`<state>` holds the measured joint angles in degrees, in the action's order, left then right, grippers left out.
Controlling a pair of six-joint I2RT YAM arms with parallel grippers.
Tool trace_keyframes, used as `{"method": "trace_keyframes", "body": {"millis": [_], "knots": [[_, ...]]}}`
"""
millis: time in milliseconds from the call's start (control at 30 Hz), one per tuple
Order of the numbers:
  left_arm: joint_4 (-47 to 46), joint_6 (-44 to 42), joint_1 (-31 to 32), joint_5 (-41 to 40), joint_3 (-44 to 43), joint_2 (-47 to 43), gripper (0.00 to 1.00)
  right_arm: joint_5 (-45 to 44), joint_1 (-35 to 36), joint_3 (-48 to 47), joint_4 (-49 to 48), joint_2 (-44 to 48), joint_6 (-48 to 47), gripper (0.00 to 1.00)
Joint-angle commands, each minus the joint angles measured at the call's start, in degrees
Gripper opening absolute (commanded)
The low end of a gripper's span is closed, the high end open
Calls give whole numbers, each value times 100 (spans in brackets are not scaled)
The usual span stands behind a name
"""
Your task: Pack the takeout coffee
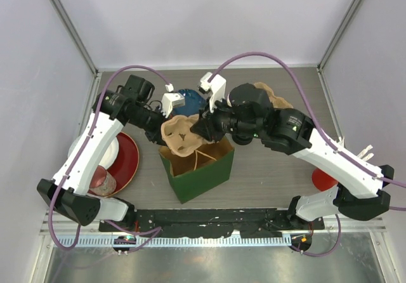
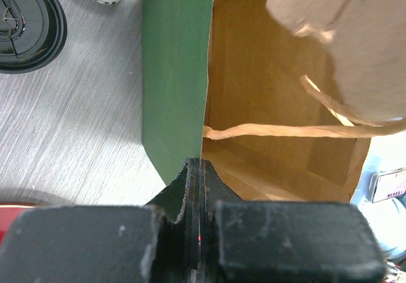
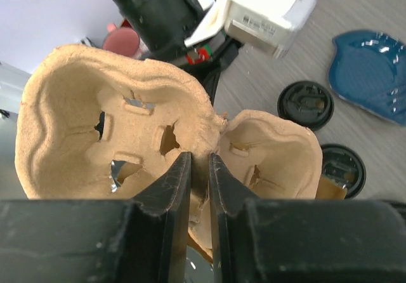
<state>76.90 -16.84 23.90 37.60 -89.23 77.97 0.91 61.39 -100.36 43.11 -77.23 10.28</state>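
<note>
Left gripper (image 2: 196, 169) is closed tight at the rim of the back wall of the green bag (image 2: 174, 73). The paper appears pinched between the jaws, though the contact is partly hidden. Right gripper (image 3: 200, 169) stands narrow, clamped on the centre ridge of the pulp carrier (image 3: 95, 105), which is held over the open bag. Two black-lidded takeout coffee cups (image 3: 306, 104) stand on the table (image 2: 76, 124) outside the bag, near the blue plate (image 3: 371, 64).

A red plate (image 1: 129, 159) lies left of the green paper bag (image 1: 200, 175), a blue dish (image 1: 189, 98) behind it
</note>
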Motion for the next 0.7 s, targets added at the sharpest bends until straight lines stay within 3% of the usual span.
{"method": "trace_keyframes", "body": {"millis": [0,333,667], "knots": [[9,76,9,212,20,-221,0,-538,224,156,47,94,149,1],[18,49,18,203,20,-274,0,-1408,242,710,725,-116,545,1],[53,-21,9,317,2,-292,0,-1620,304,1018,786,-652,492,1]]}}
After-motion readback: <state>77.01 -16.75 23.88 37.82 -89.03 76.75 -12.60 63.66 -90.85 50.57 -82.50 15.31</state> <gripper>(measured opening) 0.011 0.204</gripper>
